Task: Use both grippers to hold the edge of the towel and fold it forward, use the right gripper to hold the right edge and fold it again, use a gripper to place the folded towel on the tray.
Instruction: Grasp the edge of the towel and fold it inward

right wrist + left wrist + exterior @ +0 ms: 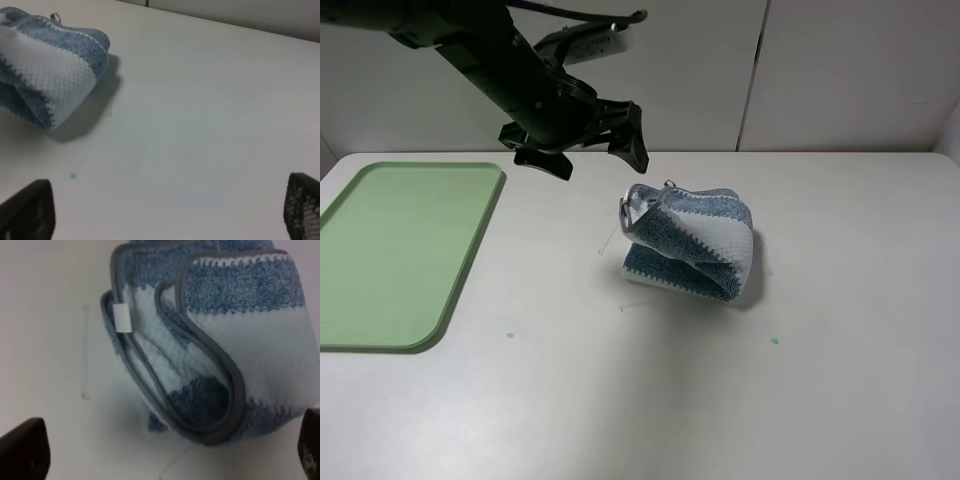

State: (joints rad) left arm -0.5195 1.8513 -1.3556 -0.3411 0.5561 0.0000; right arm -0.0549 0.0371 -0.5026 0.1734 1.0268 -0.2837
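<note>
The towel, blue-grey and white striped, lies folded in a loose bundle on the middle of the table. Its grey-piped edge curls open toward the left wrist camera, with a white tag on it. My left gripper hangs open in the air just behind and left of the towel, touching nothing; its fingertips frame the bundle. The right gripper is open over bare table, with the towel off to one side. That arm is outside the exterior view. The pale-green tray lies at the left with nothing on it.
The white table stretches wide to the right and front of the towel. Two tiny green specks mark its surface. White wall panels close off the back edge.
</note>
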